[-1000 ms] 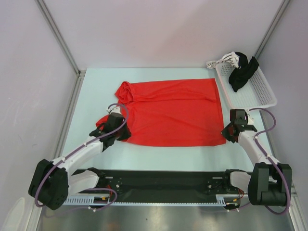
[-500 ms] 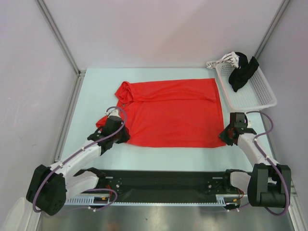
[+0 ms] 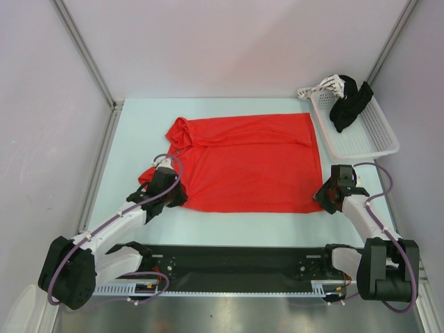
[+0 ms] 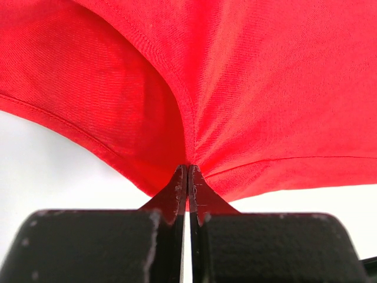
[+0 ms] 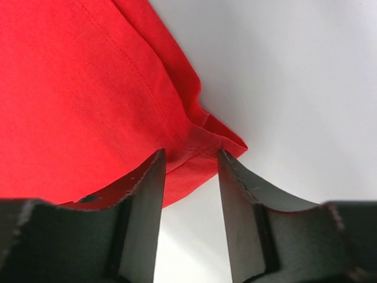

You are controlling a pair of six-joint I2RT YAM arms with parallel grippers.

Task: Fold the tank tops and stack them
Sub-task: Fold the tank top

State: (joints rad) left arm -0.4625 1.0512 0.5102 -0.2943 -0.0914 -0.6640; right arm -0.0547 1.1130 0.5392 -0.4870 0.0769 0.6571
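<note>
Now, securing 2 near corners of the red tank top (image 3: 250,163), flat on the counter (image 3: 135,128).
Left gripper (image 4: 187,172) jaws pinch its near-left edge; right gripper (image 5: 189,154) jaws, spread astride the near-right corner, should close well onto the hem.

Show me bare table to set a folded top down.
Free: the table strip left of the red tank top; the strip between its hem and the black base rail. Crowded: the right, with right gripper and white basket.
</note>
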